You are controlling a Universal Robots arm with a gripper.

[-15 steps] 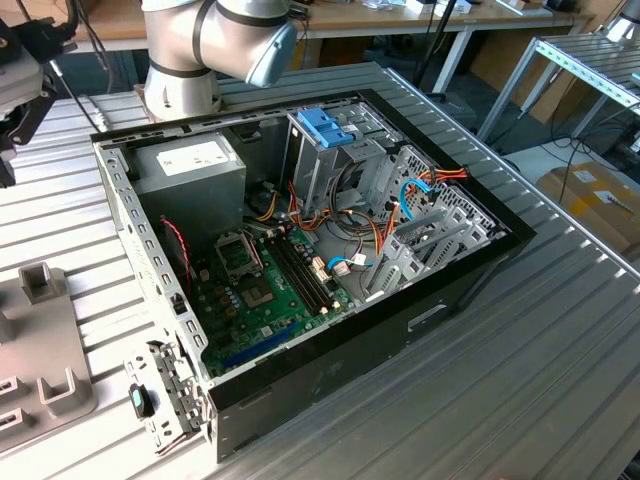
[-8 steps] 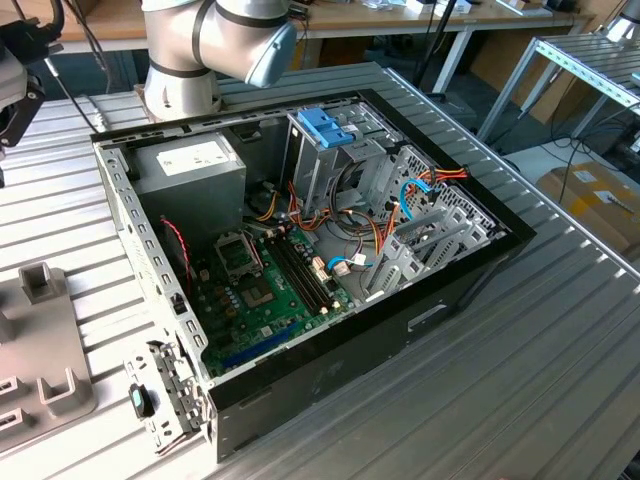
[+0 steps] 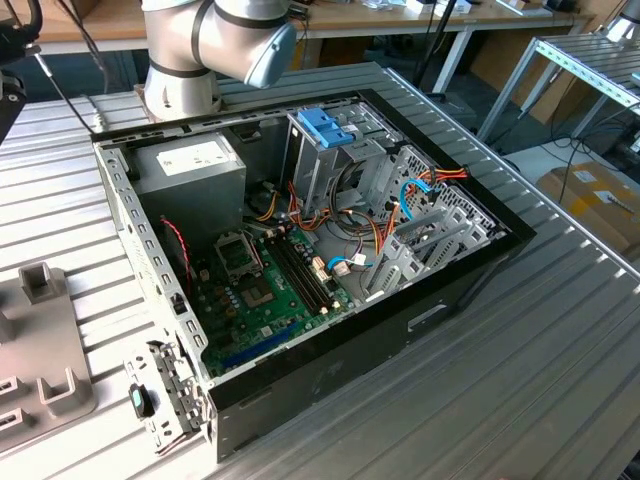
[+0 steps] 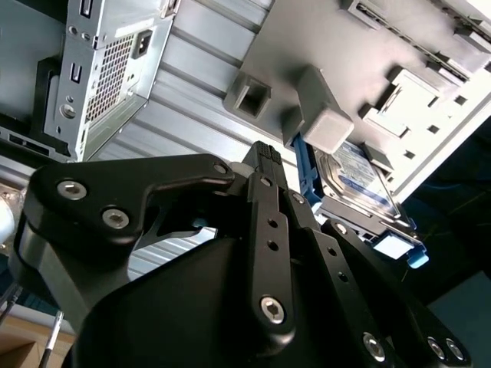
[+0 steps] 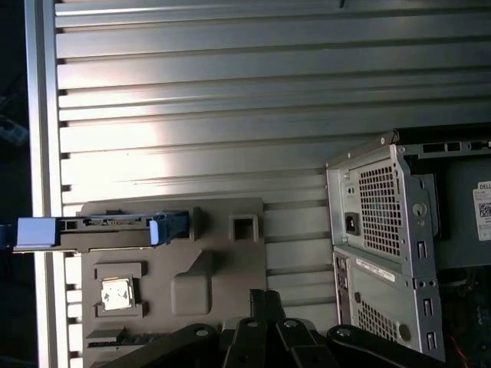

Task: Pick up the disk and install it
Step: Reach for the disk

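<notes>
The disk (image 5: 100, 230) stands on its long edge in a slot of a grey fixture tray (image 5: 192, 268), with its blue plastic frame around it and a pale blue tab reaching past the table's edge. In the second wrist view the disk (image 4: 360, 184) shows its silver face and its white and blue label, next to a grey block of the tray (image 4: 322, 115). My black gripper (image 5: 266, 297) hangs above the tray, clear of the disk. Its fingers (image 4: 265, 157) are shut with nothing between them.
An open computer case (image 3: 330, 250) lies on the ribbed metal table (image 3: 560, 350), holding a green mainboard, a grey power supply box (image 3: 190, 165) and a metal drive cage with a blue handle (image 3: 325, 125). The grey tray (image 3: 40, 340) is at the exterior view's left.
</notes>
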